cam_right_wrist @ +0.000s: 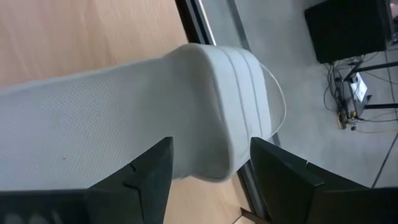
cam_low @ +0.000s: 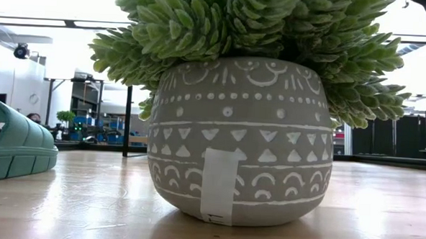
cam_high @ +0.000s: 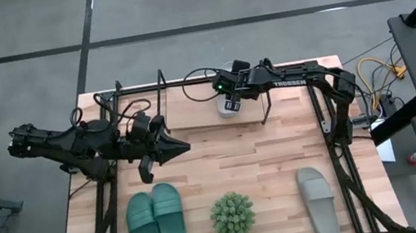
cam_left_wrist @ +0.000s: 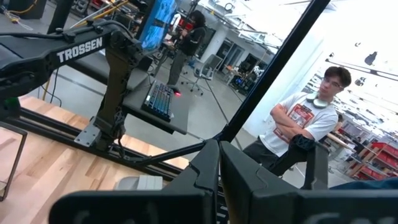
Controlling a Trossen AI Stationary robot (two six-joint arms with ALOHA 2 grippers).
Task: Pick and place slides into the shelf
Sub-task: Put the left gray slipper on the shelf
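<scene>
The right gripper (cam_high: pixel 229 107) is over the shelf (cam_high: pixel 190 107), with a pale grey slide (cam_right_wrist: pixel 124 124) filling the gap between its fingers. Bare tabletop (cam_high: pixel 230 150) lies open between both grippers. Nearer the front edge, a potted plant (cam_high: pixel 233 216) stands between the teal pair (cam_high: pixel 158 221) and a lone grey slide (cam_high: pixel 317 201).

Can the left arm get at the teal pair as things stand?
Probably yes: the left claw is shut and empty, held high and some way back from the teal pair, with only bare table between them.
</scene>
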